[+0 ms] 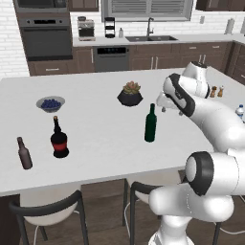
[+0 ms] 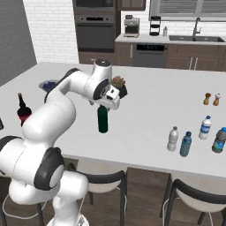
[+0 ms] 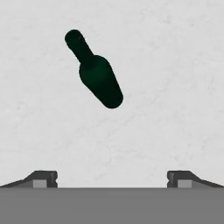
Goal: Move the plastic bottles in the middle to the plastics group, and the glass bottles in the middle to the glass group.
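Observation:
The tall dark green glass bottle point(image 1: 150, 123) point(image 2: 103, 120) stands upright mid-counter; from above it appears in the hand view point(image 3: 98, 74). My gripper point(image 1: 164, 109) point(image 2: 103, 105) point(image 3: 112, 179) hovers just above and beside its neck, open and holding nothing. The glass group, a black red-labelled bottle point(image 1: 59, 139) point(image 2: 22, 110) and a slim brown bottle point(image 1: 24, 153), stands at the counter's left. To the right stand the clear greyish plastic bottle point(image 2: 173, 139) and the blue-tinted one point(image 2: 186, 144), close to the whitish blue-banded bottle point(image 2: 205, 127).
A potted succulent point(image 1: 130, 94) point(image 2: 119, 83) sits behind the green bottle, and a bowl of blueberries point(image 1: 50, 103) is at the back left. Two brown shakers point(image 2: 211, 99) stand far right. Another bluish bottle point(image 2: 218, 140) is at the right edge. Stools line the near counter edge.

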Robot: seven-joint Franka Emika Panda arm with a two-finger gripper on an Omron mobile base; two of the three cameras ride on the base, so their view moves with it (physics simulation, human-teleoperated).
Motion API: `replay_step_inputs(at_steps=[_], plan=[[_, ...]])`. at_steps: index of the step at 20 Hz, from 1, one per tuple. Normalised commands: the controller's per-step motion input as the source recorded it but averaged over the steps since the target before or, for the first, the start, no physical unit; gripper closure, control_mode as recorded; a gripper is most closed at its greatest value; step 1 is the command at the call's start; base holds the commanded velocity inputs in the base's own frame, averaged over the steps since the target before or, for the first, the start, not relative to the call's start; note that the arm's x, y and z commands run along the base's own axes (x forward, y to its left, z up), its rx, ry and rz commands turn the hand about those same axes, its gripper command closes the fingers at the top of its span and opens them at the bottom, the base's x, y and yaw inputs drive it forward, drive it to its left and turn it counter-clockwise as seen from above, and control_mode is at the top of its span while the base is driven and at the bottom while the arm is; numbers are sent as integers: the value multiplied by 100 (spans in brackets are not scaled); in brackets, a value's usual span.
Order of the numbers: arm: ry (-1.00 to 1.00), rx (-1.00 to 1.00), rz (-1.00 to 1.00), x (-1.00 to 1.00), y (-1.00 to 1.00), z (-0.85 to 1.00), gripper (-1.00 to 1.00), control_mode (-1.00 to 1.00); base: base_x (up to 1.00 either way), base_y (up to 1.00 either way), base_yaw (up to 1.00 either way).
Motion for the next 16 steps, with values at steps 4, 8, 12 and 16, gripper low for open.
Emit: replay_step_inputs(at_steps=[4, 8, 12, 16], plan=[[0, -4, 5, 0, 19, 4, -100, -100, 0, 0, 0], [-2, -9, 0, 4, 0, 0, -100, -100, 0, 0, 0], [0, -12, 0, 12, 7, 0, -100, -100, 0, 0, 0], [0, -12, 0, 22, 32, 0, -100, -100, 0, 0, 0]])
